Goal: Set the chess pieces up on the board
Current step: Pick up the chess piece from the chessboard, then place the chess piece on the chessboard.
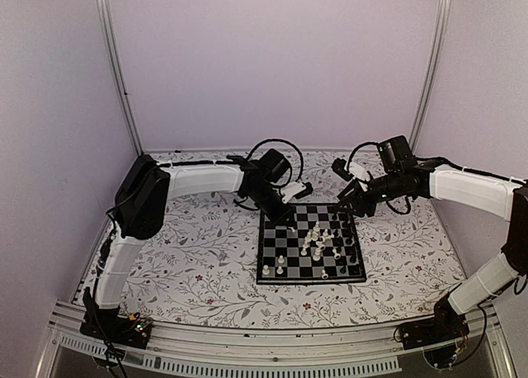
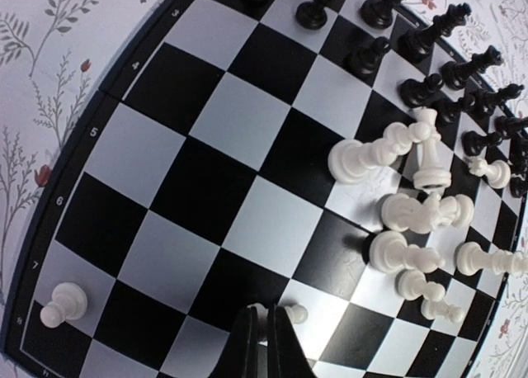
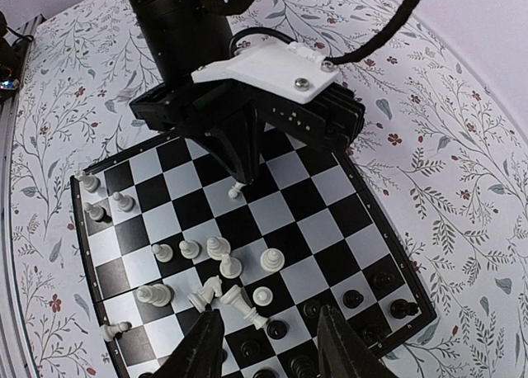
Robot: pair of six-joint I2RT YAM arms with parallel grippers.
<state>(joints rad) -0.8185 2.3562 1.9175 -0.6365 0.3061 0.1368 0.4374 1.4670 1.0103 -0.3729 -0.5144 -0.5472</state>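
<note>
Both over the board [image 1: 272, 239], left pincer [image 2: 266, 314] clenched on a white pawn [image 2: 296, 314], right pincer [image 3: 271, 314] released and empty.

Showing one board [image 1: 272, 258] and two grippers: left gripper [image 2: 268, 316], right gripper [image 3: 268, 328]. Counting about thirteen white pieces [image 3: 217, 248] in the right wrist view. Counting at least ten black pieces [image 2: 425, 89] in the left wrist view, the exact total being unclear.
</note>
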